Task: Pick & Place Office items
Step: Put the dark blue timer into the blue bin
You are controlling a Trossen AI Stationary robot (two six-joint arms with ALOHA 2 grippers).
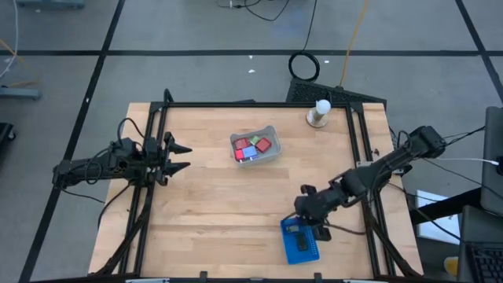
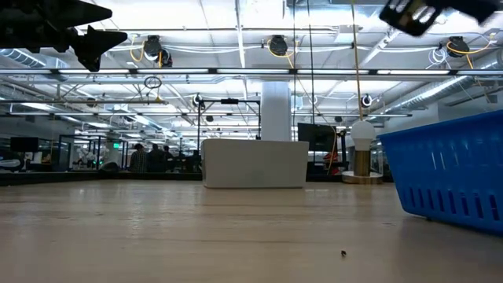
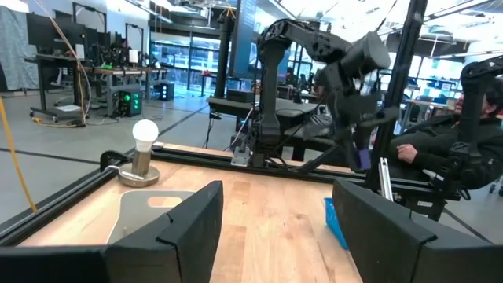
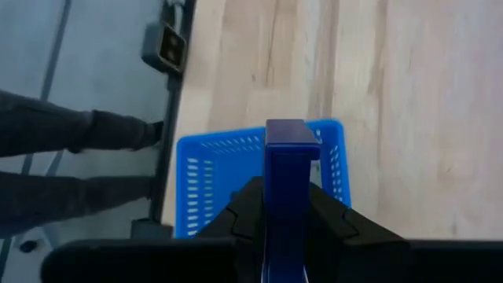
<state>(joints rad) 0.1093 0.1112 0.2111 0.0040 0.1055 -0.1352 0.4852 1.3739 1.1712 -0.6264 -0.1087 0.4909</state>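
Note:
Several office items, red, green and blue, lie in the pale bin [image 1: 254, 146] on the far middle of the table. My right gripper [image 1: 306, 207] hangs over the blue tray [image 1: 300, 242] near the table's near right edge, shut on a dark blue piece [image 4: 292, 149]. A dark item [image 1: 295, 230] lies in the tray. My left gripper [image 1: 178, 157] waits open above the table's left edge, pointing toward the bin. The left wrist view shows the bin [image 3: 149, 212], the tray [image 3: 334, 220] and the held piece [image 3: 359, 157]. My right gripper [image 4: 287, 196] pinches the dark blue piece between its two fingers, which close on its two long sides. Its free end [image 4: 292, 132] sticks out past the fingertips. The fingers point down over the tray [image 4: 196, 169], and the piece is lifted clear of it.
A white bulb on a round wooden base [image 1: 318, 114] stands at the table's far right. Black frame rails [image 1: 361, 141] run along the table's edges. A seated person [image 3: 464, 134] is beyond the right side; their legs [image 4: 63, 130] show beside the tray. Bare wood lies between bin and tray.

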